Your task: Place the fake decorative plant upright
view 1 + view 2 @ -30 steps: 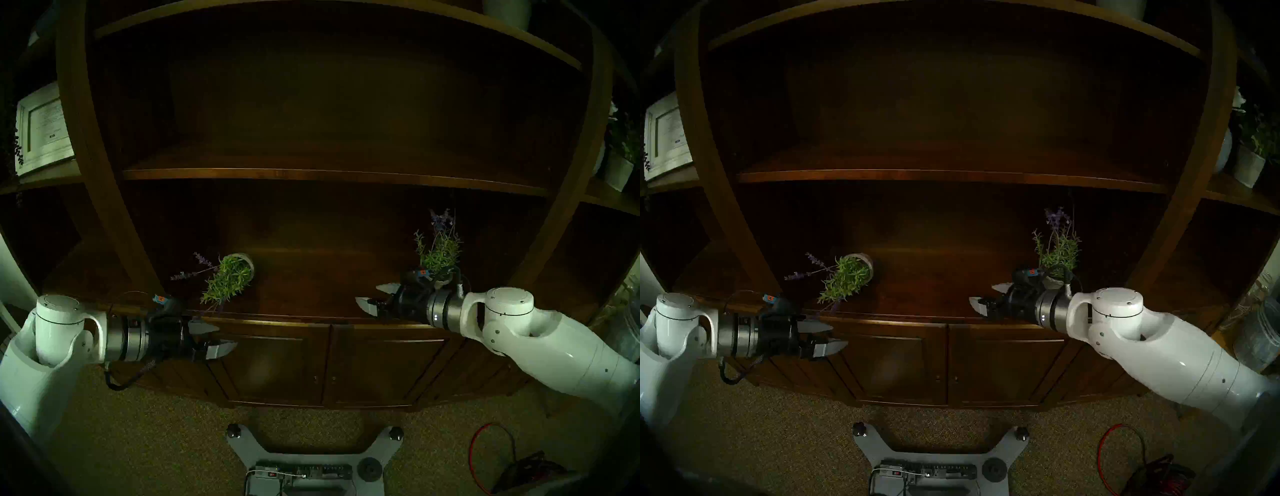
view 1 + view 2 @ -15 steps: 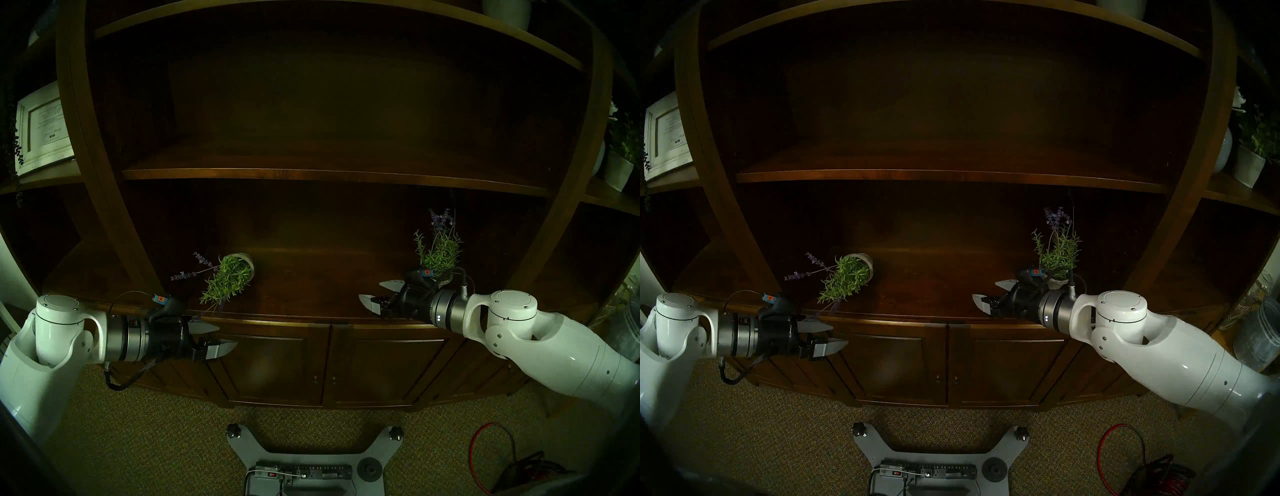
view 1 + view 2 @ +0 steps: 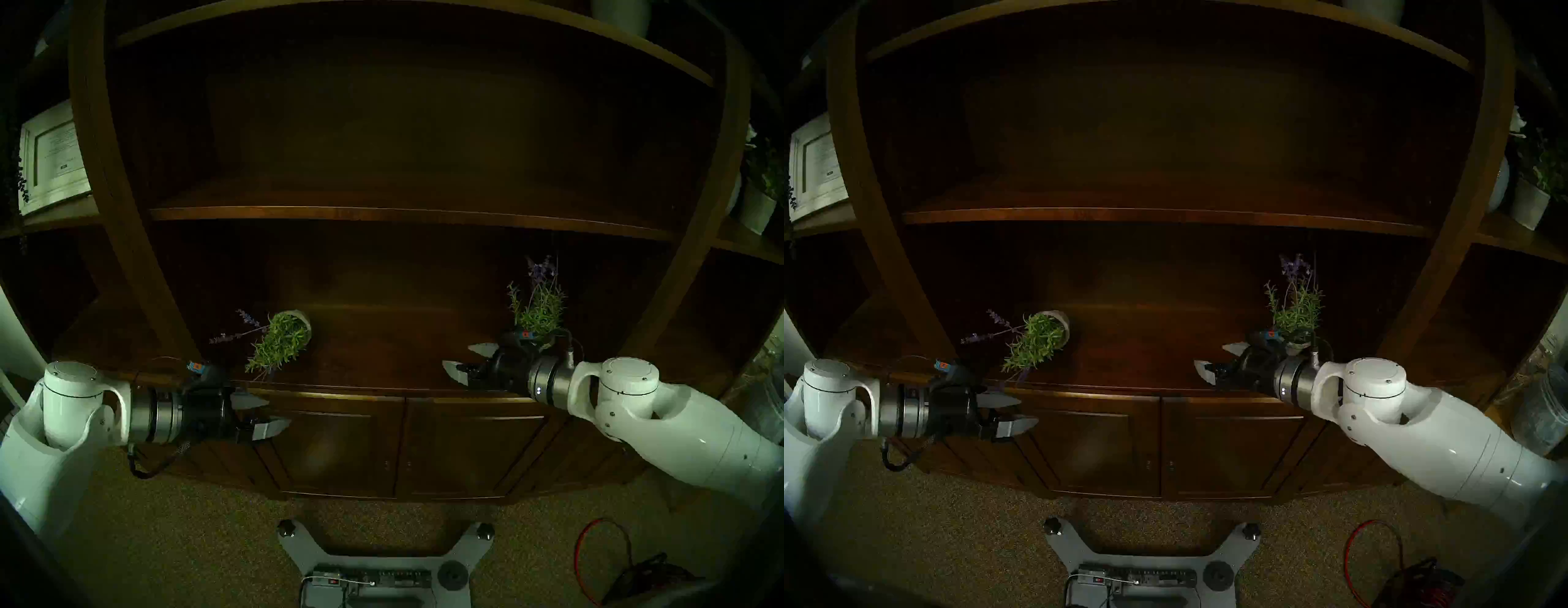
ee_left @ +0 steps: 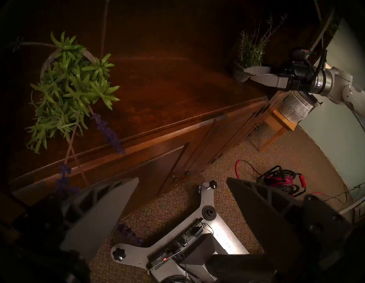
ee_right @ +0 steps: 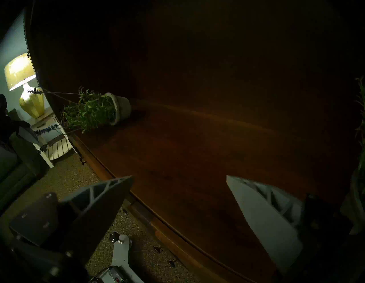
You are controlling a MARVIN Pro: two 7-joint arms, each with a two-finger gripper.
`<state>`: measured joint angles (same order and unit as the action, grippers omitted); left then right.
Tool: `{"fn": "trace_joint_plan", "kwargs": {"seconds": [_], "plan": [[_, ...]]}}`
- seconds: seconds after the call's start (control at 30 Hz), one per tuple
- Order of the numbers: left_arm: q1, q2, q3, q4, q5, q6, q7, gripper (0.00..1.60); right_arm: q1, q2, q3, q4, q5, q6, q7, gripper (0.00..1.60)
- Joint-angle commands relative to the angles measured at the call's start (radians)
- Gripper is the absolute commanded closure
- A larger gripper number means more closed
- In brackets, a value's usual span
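Dark wooden counter is carrying the tipped plant near its front edge, purple stems overhanging. Both jaws are standing open, empty. Left gripper is risking snagging stems, rolling the pot off.

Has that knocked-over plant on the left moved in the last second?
No. The tipped plant lies on its side at the same spot, just behind the shelf's front edge, stems hanging over it.

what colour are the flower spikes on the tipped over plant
Purple, on thin stems above green leaves. The flower spikes of the tipped plant show best in the left wrist view.
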<state>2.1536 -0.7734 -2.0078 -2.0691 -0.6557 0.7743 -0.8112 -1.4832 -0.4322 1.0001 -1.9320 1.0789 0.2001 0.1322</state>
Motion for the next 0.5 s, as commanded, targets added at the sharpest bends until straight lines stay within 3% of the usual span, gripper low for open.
{"fn": "trace_joint_plan", "kwargs": {"seconds": [0.0, 0.2, 0.33, 0.47], "plan": [[-0.012, 0.003, -0.015, -0.016, -0.005, -0.001, -0.002, 0.00, 0.016, 0.003, 0.023, -0.014, 0.005, -0.019, 0.007, 0.00], [-0.012, 0.003, -0.015, -0.016, -0.005, -0.001, -0.002, 0.00, 0.016, 0.003, 0.022, -0.013, 0.005, -0.019, 0.008, 0.00], [-0.002, 0.023, -0.029, -0.025, -0.020, 0.036, -0.024, 0.00, 0.017, 0.004, 0.022, -0.013, 0.005, -0.019, 0.008, 0.00], [0.051, 0.031, -0.061, -0.099, -0.005, 0.043, -0.046, 0.00, 0.018, 0.003, 0.022, -0.013, 0.005, -0.018, 0.008, 0.00]]}}
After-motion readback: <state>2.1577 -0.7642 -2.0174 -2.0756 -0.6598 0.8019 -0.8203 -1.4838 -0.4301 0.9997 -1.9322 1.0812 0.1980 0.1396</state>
